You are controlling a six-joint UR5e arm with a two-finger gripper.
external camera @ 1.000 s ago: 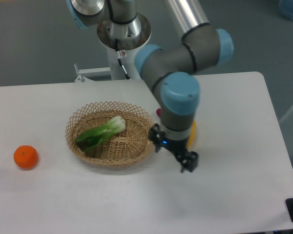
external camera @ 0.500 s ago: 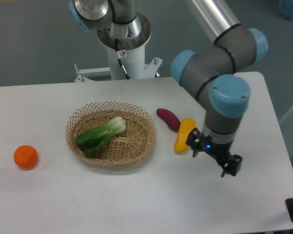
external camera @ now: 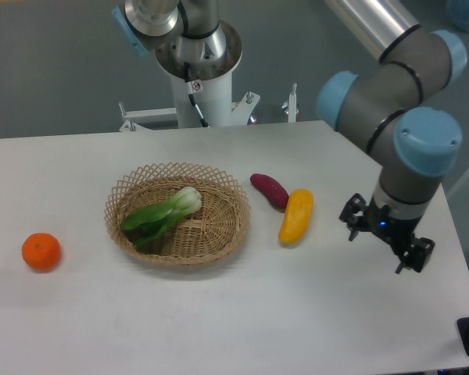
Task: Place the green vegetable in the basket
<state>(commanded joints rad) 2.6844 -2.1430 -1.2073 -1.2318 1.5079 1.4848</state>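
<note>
Bok choy lies inside the basket, leaves toward the lower left, pale stalk end toward the upper right, resting on the woven floor. We see it wholly within the rim, nothing holding it. Basket sits on the worktop, left of centre.

Just right of the basket, apart from it, a purple sweet potato and a yellow fruit lie side by side, their near ends close or touching; we cannot tell which. An orange sits well apart at the far left.

Pincer hangs over the right side of the worktop, well away from the basket and beyond the yellow fruit. It carries nothing; the fingers stand wide open.

We judge the placing done: the vegetable is in its goal and free. Step in hand looks like retreat. Next move calls for little more than keeping the arm clear of the basket and the two items beside it, and parking. No regrasp seems needed.
</note>
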